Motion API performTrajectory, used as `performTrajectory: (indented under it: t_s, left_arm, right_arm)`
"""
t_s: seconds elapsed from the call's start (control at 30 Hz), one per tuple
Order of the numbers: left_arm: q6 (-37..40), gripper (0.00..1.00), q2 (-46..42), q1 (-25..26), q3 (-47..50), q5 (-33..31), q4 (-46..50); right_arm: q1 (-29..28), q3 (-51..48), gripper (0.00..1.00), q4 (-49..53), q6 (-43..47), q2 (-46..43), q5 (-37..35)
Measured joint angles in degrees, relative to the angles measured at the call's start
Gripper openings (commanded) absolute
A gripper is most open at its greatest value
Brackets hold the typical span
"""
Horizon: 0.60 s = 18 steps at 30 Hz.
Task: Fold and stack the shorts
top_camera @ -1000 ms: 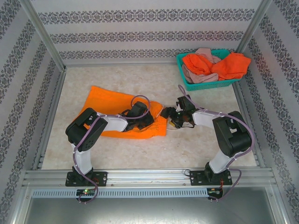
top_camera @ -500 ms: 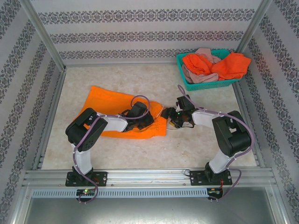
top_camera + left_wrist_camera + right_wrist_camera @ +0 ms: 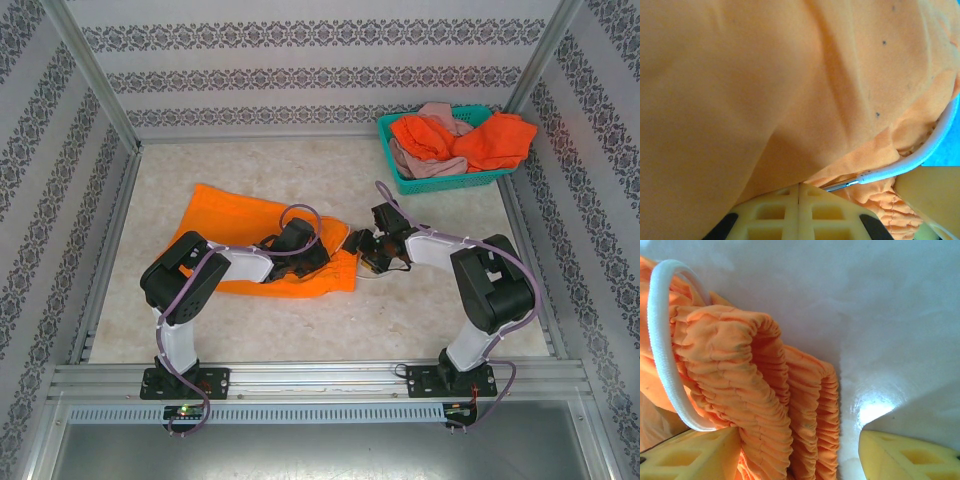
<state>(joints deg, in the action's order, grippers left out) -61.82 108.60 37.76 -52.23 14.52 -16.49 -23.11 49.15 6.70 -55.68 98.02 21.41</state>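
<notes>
The bright orange shorts (image 3: 245, 228) lie spread left of centre on the table (image 3: 430, 310). The left gripper (image 3: 799, 189) is closed tight, its pads meeting against the cloth; whether it has a hold cannot be told. The right gripper (image 3: 360, 247) stands partly open astride the gathered waistband (image 3: 740, 360), gripping nothing. Advice: seat deeper, take both layers and avoid the white drawstring (image 3: 660, 340). The other pairs (image 3: 500, 140) are heaped in the teal basket (image 3: 440, 184), well apart.

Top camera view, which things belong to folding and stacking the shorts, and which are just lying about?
Part of the job:
- bright orange shorts
- red-orange shorts
- dusty pink shorts
- left pincer
- right pincer

Just lying about:
- teal basket, holding two of the pairs
- metal frame
</notes>
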Motion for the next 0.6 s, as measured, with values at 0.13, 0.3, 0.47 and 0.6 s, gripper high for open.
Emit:
performTrajectory:
  t_s: [0.13, 0.3, 0.47, 0.6]
  left_arm:
    - [0.0, 0.04, 0.0, 0.0, 0.2, 0.0, -0.3]
    - [0.0, 0.04, 0.0, 0.0, 0.3, 0.0, -0.5]
    - [0.0, 0.04, 0.0, 0.0, 0.3, 0.0, -0.5]
    - [0.0, 0.04, 0.0, 0.0, 0.3, 0.0, -0.5]
  right_arm:
    - [-0.3, 0.0, 0.65, 0.0, -0.2, -0.1, -0.5]
    - [-0.7, 1.0, 0.63, 1.0, -0.8, 0.3, -1.3]
    - [-1.2, 2.2, 0.52, 2.8, -0.9, 1.1, -2.6]
    - [-1.7, 3.7, 0.31, 3.6, 0.0, 3.0, -3.3]
